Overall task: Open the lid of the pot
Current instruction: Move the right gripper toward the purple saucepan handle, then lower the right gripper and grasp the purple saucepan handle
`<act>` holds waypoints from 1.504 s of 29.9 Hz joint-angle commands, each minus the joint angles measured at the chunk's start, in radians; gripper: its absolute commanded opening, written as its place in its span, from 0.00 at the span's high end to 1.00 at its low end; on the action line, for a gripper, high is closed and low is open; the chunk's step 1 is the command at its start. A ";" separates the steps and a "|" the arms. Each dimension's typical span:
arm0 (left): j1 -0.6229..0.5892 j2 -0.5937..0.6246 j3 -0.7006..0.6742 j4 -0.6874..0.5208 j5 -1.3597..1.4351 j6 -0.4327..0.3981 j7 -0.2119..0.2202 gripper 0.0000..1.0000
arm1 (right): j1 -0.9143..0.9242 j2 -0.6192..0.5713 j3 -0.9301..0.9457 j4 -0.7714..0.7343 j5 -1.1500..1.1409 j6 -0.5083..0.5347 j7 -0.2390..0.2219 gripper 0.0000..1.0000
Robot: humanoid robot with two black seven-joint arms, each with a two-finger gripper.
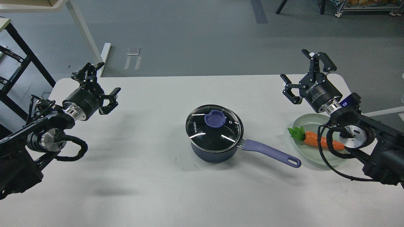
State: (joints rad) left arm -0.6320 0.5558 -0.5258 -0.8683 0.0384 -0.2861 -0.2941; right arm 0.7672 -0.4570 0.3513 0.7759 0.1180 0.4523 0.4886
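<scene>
A small dark blue pot (214, 154) stands mid-table, its lavender handle (271, 153) pointing right and toward me. The clear glass lid (214, 128) with a metal rim sits flat on the pot, its purple-blue knob (215, 119) up and "KONKA" lettering on the left. My left gripper (101, 86) hovers open far to the left of the pot, nothing between its fingers. At the table's right side my right gripper (303, 74) is raised and open, holding nothing and well apart from the pot.
A pale green plate (307, 119) with a toy carrot (315, 138) lies right of the pot's handle, partly under my right arm. The white table (157, 189) ends at its far edge just behind both grippers. Black shelving stands off the table's left.
</scene>
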 commanded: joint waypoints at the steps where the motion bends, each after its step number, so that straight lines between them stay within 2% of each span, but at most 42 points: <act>1: 0.005 -0.002 -0.010 -0.002 0.001 -0.004 -0.003 0.01 | 0.006 0.003 0.000 -0.001 0.000 -0.004 0.000 0.00; 7: -0.012 0.018 0.012 0.003 0.008 0.004 0.003 0.01 | 0.024 -0.011 -0.005 0.002 -0.003 -0.009 0.000 0.00; 11: -0.020 0.056 0.012 0.003 0.012 -0.015 -0.003 0.01 | 0.059 -0.093 -0.032 0.052 -0.079 -0.012 0.000 0.00; 19: -0.020 0.062 0.007 -0.009 0.015 -0.038 -0.019 0.01 | 0.193 -0.333 -0.067 0.267 -0.435 -0.014 0.000 0.00; 24: -0.025 0.053 0.010 -0.026 0.032 -0.025 -0.100 0.01 | 0.337 -0.413 -0.112 0.374 -0.763 -0.015 0.000 0.00; 28: -0.028 0.053 0.010 -0.037 0.054 -0.025 -0.108 0.01 | 0.444 -0.454 -0.193 0.501 -1.108 -0.012 0.000 0.00; 33: -0.028 0.055 0.010 -0.038 0.054 -0.025 -0.108 0.01 | 0.569 -0.466 -0.323 0.637 -1.452 -0.012 0.000 0.00; 41: -0.028 0.061 0.010 -0.092 0.055 -0.022 -0.108 0.01 | 0.739 -0.413 -0.609 0.724 -1.710 -0.021 0.000 0.00; 45: -0.028 0.062 0.010 -0.112 0.054 -0.001 -0.109 0.01 | 0.738 -0.402 -0.701 0.726 -1.849 -0.095 0.000 0.01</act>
State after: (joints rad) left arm -0.6598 0.6170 -0.5153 -0.9640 0.0932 -0.3021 -0.4032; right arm 1.5034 -0.8685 -0.2804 1.5001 -1.6319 0.4104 0.4887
